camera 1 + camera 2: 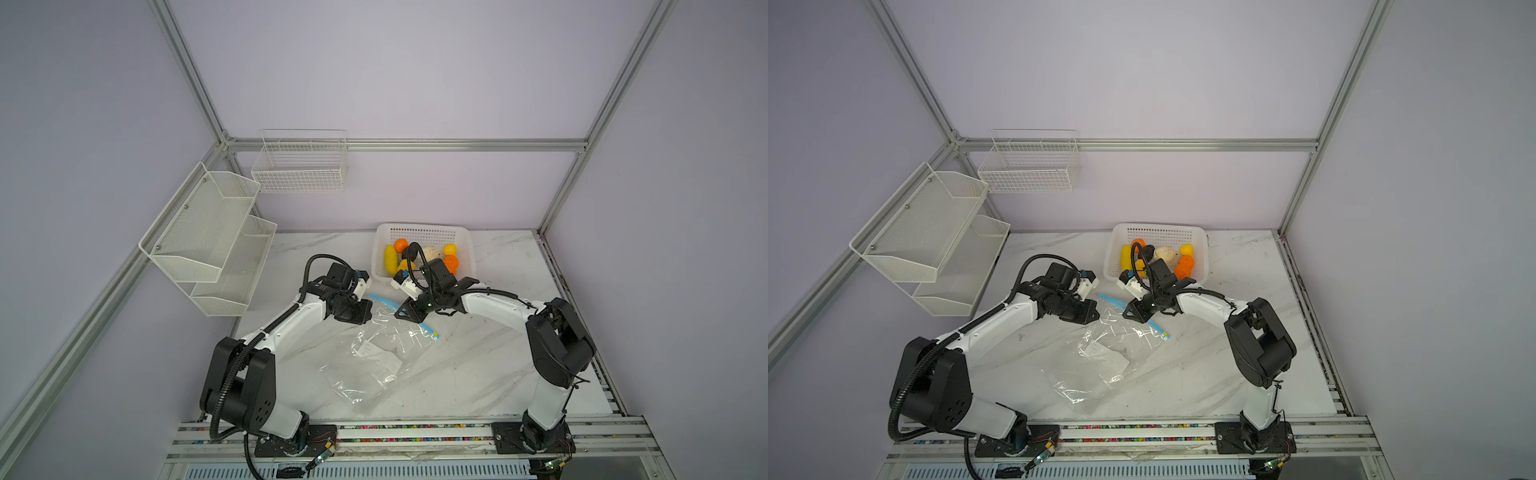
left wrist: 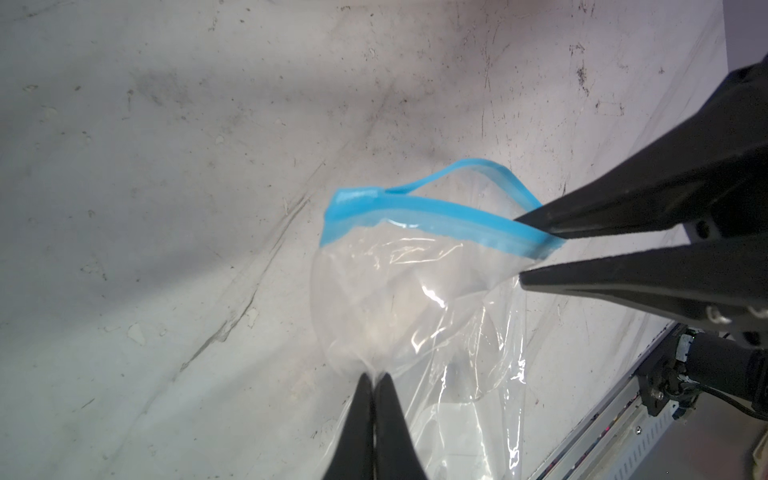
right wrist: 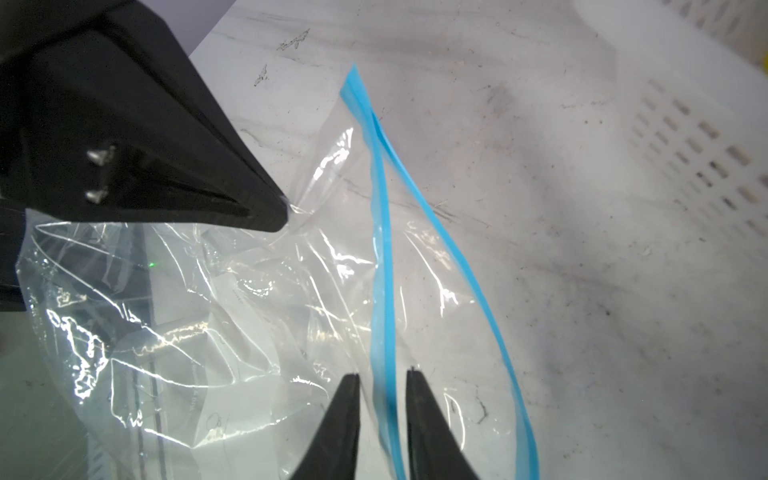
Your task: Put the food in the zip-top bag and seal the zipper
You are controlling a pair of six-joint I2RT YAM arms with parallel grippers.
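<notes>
My two top views sit high above the near edge of the table (image 1: 478, 386), over my arm bases. They face down and toward the far edge, and both take in the whole table and both arms, nearly alike. My left wrist view looks along my left claw (image 2: 375, 376), close over the table. My right wrist view looks along my right claw (image 3: 382, 372), just as close. Both wrist views share the zipper (image 2: 436, 214) end of the zip-top bag (image 3: 208, 311), and each catches the other claw.
</notes>
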